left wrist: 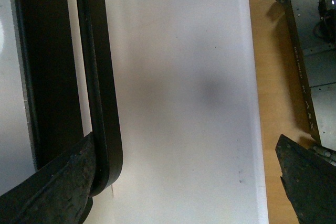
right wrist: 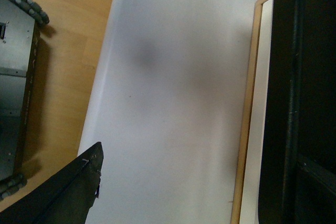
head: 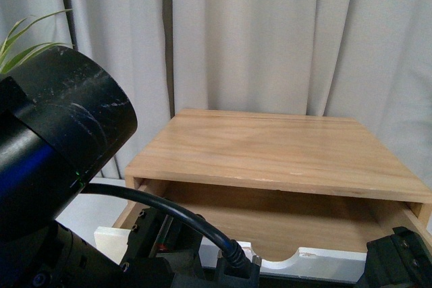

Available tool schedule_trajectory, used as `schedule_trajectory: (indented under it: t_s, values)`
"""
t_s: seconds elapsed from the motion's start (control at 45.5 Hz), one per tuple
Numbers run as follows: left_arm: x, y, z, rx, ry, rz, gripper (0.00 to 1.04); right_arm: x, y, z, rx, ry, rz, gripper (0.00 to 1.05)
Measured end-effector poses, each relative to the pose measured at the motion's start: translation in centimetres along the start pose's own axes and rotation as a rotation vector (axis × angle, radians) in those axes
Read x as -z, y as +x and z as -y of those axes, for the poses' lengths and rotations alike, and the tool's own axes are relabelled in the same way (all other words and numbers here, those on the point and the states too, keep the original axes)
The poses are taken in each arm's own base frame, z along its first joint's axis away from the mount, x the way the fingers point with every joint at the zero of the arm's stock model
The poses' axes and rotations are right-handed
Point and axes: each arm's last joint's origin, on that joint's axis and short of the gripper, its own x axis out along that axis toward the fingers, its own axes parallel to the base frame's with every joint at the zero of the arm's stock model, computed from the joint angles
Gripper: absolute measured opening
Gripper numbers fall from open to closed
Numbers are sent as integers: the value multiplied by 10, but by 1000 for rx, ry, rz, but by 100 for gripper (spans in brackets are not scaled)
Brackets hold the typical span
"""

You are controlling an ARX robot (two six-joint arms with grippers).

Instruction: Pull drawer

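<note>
Already part-open, the wide white-fronted wooden drawer (head: 331,260) wants pulling towards six o'clock; left claw (left wrist: 178,192) splayed by black bar handle (left wrist: 100,77), right claw (right wrist: 178,198) unclear

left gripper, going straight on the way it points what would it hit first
Probably the drawer's white front panel, filling the gap between the open fingers; the black handle lies by one finger. Depth unclear.

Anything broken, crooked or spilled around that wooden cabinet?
Nothing spilled or crooked. The drawer stands partly pulled out and looks straight. The only blemish is pale scratches on the left arm's black casing.
</note>
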Motion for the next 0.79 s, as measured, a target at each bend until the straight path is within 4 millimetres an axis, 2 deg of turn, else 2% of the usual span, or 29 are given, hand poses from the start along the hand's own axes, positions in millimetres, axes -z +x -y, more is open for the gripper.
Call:
schedule_trajectory:
  t_s: [0.198, 0.44, 0.637, 0.791]
  values:
    - [2, -5, 12, -45, -17, 72, 99, 2, -11, -7, 79, 16, 67, 96]
    - [0, -29, 25, -153, -27, 177, 99, 2, -31, -14, 152, 15, 119, 96]
    - [3, -57, 32, -341, -51, 273, 99, 1, -56, -12, 269, 21, 162, 96]
    - [10, -84, 48, -507, -122, 361, 99, 6, -73, -22, 393, 41, 199, 96]
